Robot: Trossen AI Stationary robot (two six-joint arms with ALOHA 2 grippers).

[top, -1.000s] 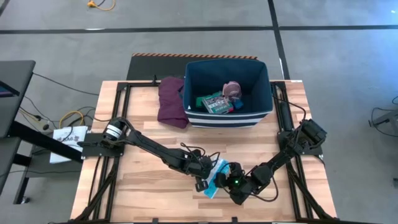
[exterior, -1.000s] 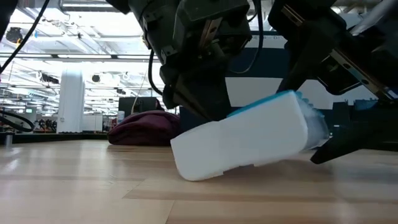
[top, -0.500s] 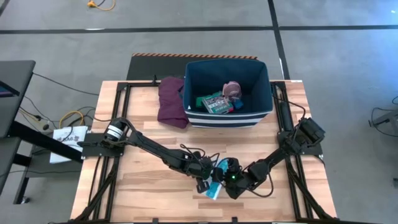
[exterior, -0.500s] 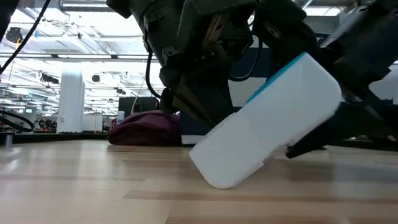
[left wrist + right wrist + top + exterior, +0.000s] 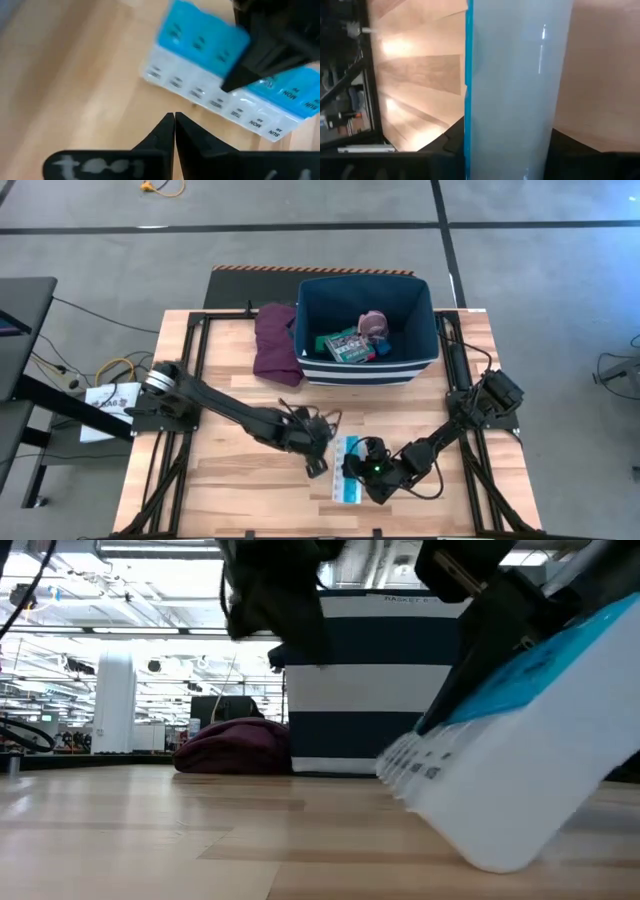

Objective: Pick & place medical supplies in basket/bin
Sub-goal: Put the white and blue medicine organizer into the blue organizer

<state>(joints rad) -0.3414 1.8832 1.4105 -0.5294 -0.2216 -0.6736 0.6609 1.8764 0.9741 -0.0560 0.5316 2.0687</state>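
From above, the navy bin (image 5: 366,330) stands at the table's far edge, with several supplies already inside, among them a green-red flat box (image 5: 346,346) and a pink roll (image 5: 373,324). A maroon cloth (image 5: 277,342) lies just beside the bin on its left. Well in front of the bin, near the table's front edge, lies the blue-white pill organiser (image 5: 349,469). The right gripper (image 5: 362,470) is touching it; the left gripper (image 5: 318,468) sits just beside it, apart.

At table height, the pill organiser (image 5: 520,755) is tilted, one edge on the wood, with the striped bin (image 5: 380,680) behind it. The arm holding it is mostly cut off.

From the left wrist, the left gripper (image 5: 174,118) has its fingers pressed together on nothing. The pill organiser (image 5: 225,92) shows day labels on clear lids; a dark finger (image 5: 260,62) of the other arm covers part of it.

From the right wrist, the pill organiser (image 5: 517,90) fills the view, pinched across its narrow width; the fingertips are hidden behind it.

It looks light, rigid and smooth, so likely slippery; gripping across the middle seems safest, since the hinged lids might pop.
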